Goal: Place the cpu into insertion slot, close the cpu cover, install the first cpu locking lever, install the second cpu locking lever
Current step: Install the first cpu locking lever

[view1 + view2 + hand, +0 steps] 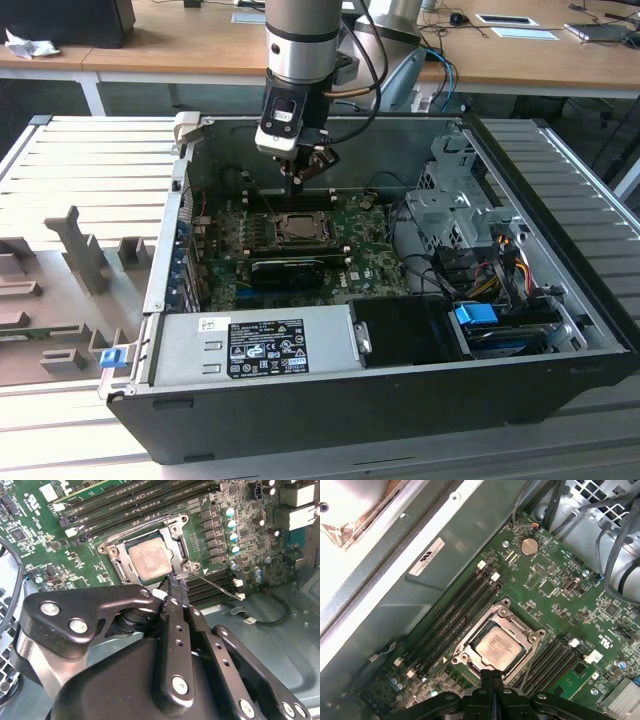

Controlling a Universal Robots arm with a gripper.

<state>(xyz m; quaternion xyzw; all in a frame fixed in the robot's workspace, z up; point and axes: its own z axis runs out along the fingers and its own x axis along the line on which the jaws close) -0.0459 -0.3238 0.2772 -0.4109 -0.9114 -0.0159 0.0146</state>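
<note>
In both wrist views the gripper is being held with its fingers pressed fully together, and nothing is being seen between them. The cpu is being held flat in the insertion slot, framed by the cpu cover lying down around it. The joined fingertips are being held at the cover's edge, just beside the cpu and off its face. A thin locking lever is being shown angling away from that corner, beside the green board. In the exterior view the arm is being held upright over the socket, inside the open computer case.
</note>
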